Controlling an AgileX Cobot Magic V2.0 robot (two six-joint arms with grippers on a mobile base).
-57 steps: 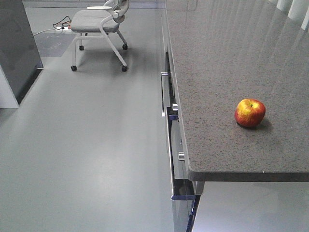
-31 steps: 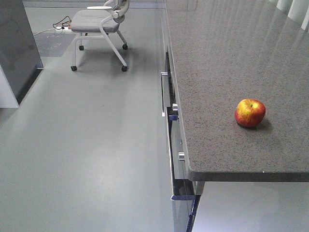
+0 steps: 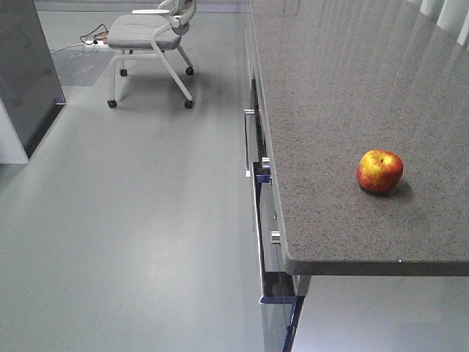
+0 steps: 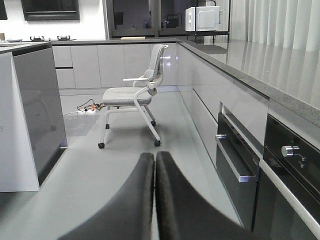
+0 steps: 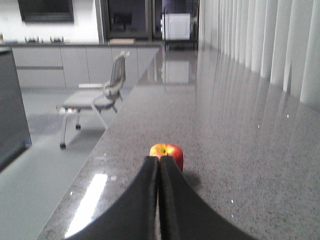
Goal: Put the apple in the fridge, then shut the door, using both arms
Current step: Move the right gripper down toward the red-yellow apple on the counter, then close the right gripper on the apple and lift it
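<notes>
While both wrist views catch only the fingers, the arms behind them are out of frame, and the front view shows neither gripper. Left gripper (image 4: pixel 154 156): fingers (image 4: pixel 132 200) pressed together, holding nothing, aimed down the aisle over the floor (image 3: pixel 132 220). Right gripper (image 5: pixel 159 160): fingers (image 5: pixel 140 200) also pressed together, holding nothing, above the counter (image 3: pixel 330 88) and lined up with the apple (image 5: pixel 166 151), still well back from it. The fingertips cover the apple's lower part in that view, so only its top and right side show. The front view has the apple whole, stem up, sitting on the counter, set back from both the near edge and the aisle-side edge. The counter is cut off at the right and top of the frame. A dark grey unit (image 3: pixel 26 73) with a white side sits at the far left, cropped by the frame, and I cannot tell if it is the fridge. Under the aisle-side edge, a drawer handle (image 4: pixel 229 159) and a knob (image 4: pixel 289 150) stick out into the aisle. The floor between counter and unit is wide and open. A wheeled chair (image 3: pixel 150 37) stands at the far end, well apart from the apple.
</notes>
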